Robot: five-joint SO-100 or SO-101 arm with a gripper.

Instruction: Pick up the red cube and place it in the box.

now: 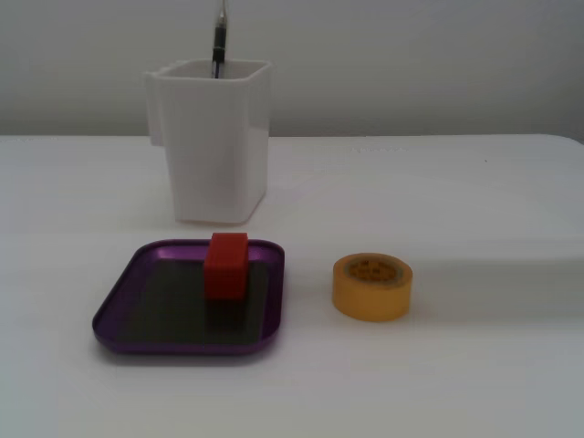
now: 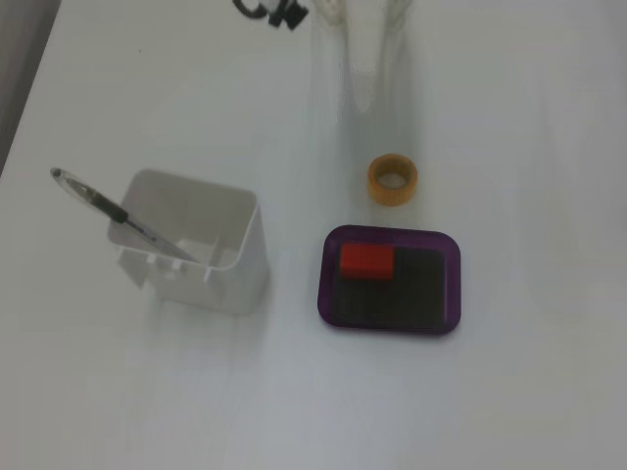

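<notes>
white table [image 1: 474,365], pale wall behind; red cube [image 1: 225,265] inside the box [image 1: 109,324]; gripper out of sight, partly open.

A red cube [image 1: 225,265] is seen standing upright inside a box [image 1: 117,303] with a glossy purple rim and a dark flat bottom, toward the box's far edge. A tall white container [image 1: 213,141] is placed just behind the box, and a dark pen [image 1: 219,41] is seen rising out of its open top. A yellow tape roll [image 1: 371,286] is laid flat on the white table [image 1: 456,365], to the right of the box and apart from it. No hand is shown in this fixed view, so places cannot be given relative to one.
</notes>
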